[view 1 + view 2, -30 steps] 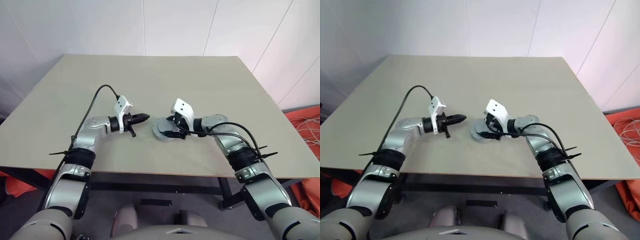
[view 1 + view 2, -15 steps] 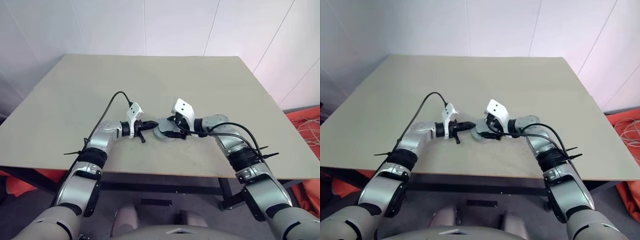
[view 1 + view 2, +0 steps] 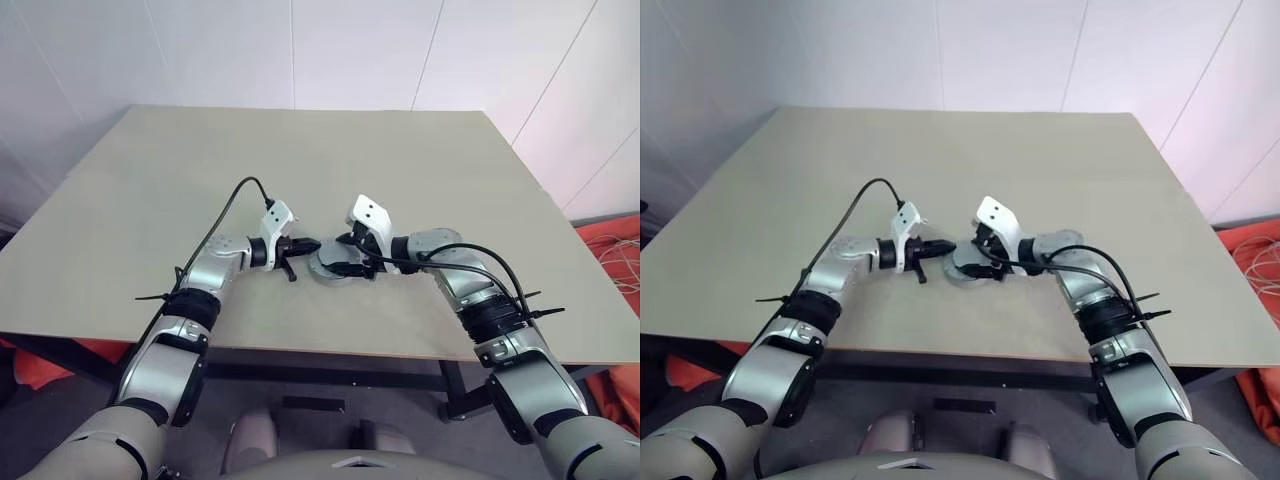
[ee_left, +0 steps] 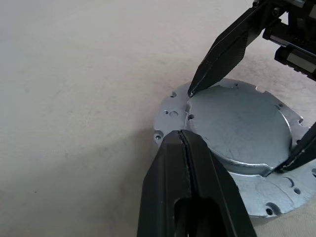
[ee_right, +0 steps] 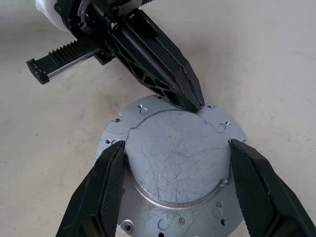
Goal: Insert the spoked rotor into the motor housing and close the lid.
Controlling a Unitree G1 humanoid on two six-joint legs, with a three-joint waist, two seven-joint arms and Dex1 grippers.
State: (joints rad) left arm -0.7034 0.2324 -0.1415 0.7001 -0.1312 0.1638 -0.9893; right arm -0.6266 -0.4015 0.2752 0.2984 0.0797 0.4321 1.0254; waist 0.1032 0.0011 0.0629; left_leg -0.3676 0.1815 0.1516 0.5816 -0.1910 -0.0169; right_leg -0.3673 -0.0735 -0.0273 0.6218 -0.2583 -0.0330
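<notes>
The lid [image 5: 173,163], a silver-grey round metal disc with a raised middle and a notched, drilled flange, lies flat on the table near its front [image 3: 326,270]. My right gripper [image 5: 176,143] straddles the raised middle from the right, one finger against each side of it. My left gripper [image 4: 181,134] is shut, and its tip [image 3: 314,243] touches the lid's flange on the left side. Whatever lies under the lid is hidden, so the spoked rotor and the motor housing are out of view.
The beige table [image 3: 300,160] stretches wide behind and to both sides of the lid. Its front edge runs close below the two arms. White walls stand behind it. Orange fabric [image 3: 615,250] lies on the floor at the right.
My left arm has swung to the right, bringing its shut gripper from just left of the lid up against the flange. The right gripper has stayed on the lid.
</notes>
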